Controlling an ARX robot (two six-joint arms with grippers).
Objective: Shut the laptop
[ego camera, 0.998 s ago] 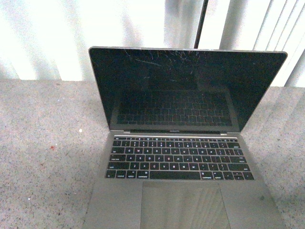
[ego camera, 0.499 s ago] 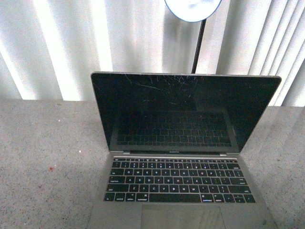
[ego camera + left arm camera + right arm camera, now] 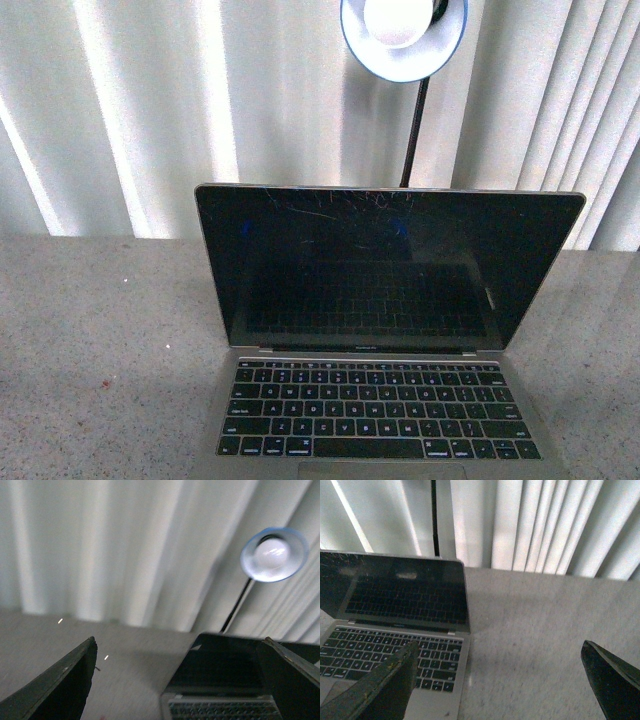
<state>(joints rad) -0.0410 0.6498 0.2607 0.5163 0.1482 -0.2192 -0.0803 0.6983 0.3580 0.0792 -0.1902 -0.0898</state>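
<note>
The laptop stands open on the grey speckled table, its scratched black screen upright and facing me, black keys below. Neither gripper shows in the front view. In the left wrist view the laptop lies ahead, partly behind one finger; my left gripper is open and empty, above the table beside the laptop's left side. In the right wrist view the laptop sits to one side; my right gripper is open and empty, over bare table by the laptop's right edge.
A desk lamp with a blue-rimmed shade on a black stem stands behind the laptop; it also shows in the left wrist view. White vertical blinds close off the back. The grey table spreads on both sides.
The front view has tilted upward: the laptop sits lower in the picture, its trackpad has dropped out of view, and the lamp head has come into view above.
</note>
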